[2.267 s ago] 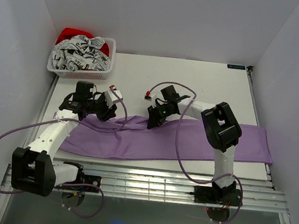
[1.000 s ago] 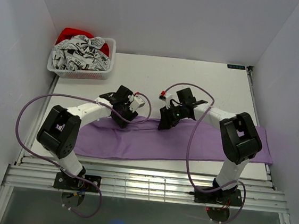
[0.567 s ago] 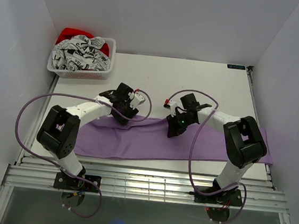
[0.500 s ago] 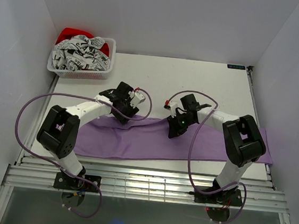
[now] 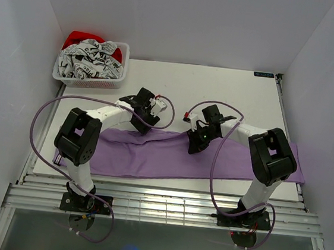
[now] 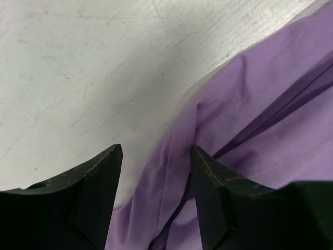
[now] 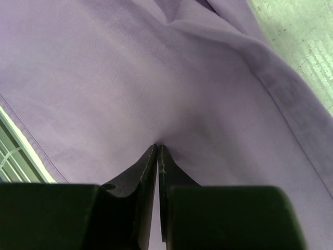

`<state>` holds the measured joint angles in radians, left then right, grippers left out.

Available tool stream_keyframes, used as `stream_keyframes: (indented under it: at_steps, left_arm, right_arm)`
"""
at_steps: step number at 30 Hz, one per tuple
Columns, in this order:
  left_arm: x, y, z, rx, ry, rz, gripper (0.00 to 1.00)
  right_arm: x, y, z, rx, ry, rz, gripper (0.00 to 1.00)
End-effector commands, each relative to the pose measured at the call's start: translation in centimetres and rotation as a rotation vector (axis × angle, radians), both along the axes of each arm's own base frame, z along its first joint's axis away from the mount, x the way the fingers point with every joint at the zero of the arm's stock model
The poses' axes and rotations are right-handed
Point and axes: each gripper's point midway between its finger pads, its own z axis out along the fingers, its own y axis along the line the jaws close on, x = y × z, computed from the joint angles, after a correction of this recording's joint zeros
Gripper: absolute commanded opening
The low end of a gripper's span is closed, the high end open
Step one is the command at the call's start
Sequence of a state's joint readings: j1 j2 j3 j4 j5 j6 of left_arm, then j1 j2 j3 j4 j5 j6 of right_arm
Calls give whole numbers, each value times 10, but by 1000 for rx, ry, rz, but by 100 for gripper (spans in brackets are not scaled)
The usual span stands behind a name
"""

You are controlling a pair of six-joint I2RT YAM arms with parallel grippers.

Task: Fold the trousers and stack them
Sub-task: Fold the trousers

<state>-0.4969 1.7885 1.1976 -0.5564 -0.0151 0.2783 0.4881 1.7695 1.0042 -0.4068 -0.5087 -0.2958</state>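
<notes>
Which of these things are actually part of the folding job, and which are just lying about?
Part of the job: purple trousers; right gripper, shut on them; left gripper, open over their edge.
Just lying about: white basket; black-and-white cloths and red cloth in it.

Overhead camera looks down; both wrist cameras close on trousers (image 5: 151,159).

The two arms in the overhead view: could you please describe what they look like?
Both the left arm and the right arm have white links between bulky black joint housings. A lilac cable loops from each base to the wrist. The fingers are black, blunt wedges. A green light glows on the right wrist.
</notes>
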Motion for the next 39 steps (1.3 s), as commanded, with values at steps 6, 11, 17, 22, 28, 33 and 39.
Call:
stream_keyframes:
  at_steps: [6, 11, 17, 22, 28, 33, 39]
  left_arm:
    - [-17, -3, -1, 14, 94, -32, 66]
    - [-39, 30, -4, 150, 114, -78, 68]
    - [-51, 60, -1, 301, 144, -114, 69]
    - [-22, 85, 5, 450, 5, -152, 69]
    - [35, 83, 42, 443, -132, -124, 69]
    - [66, 75, 71, 423, -226, -150, 69]
    - [108, 82, 93, 451, -331, -172, 69]
  right_arm:
    - [-13, -28, -38, -151, 43, -21, 8]
    - [-13, -33, -40, -178, 46, -53, 8]
    - [-15, -36, -43, -198, 52, -57, 8]
    - [-15, -40, -46, -215, 44, -52, 8]
    - [-17, -47, -50, -243, 35, -45, 8]
    - [-18, -49, -53, -254, 39, -41, 8]
    - [-19, -49, -54, -255, 44, -42, 8]
